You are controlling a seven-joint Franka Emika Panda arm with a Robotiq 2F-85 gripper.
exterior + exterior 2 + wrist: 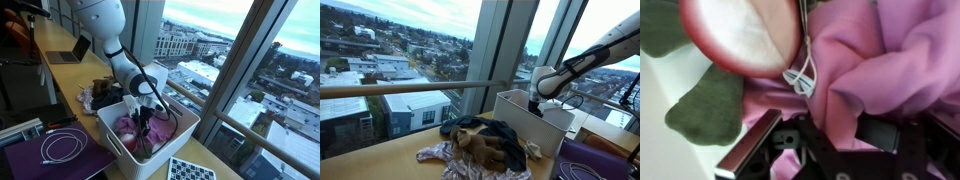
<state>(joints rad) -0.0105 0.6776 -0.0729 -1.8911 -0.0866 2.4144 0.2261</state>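
Note:
My gripper (143, 118) is lowered into a white bin (118, 152) on the counter by the window. In the wrist view the gripper (820, 135) has its two fingers pressed on a fold of pink cloth (870, 60) bunched between them. The pink cloth also shows inside the bin in an exterior view (128, 127). A red-and-white plush toy with dark green leaves lies beside it in the bin. In an exterior view the bin (525, 108) hides the fingertips.
A pile of mixed clothes (485, 140) lies on the counter beside the bin. A purple mat (30, 160) with a coiled white cable (62, 148), a laptop (68, 52) and a patterned black-and-white board (190, 170) lie nearby. The window railing (410, 88) runs along the counter.

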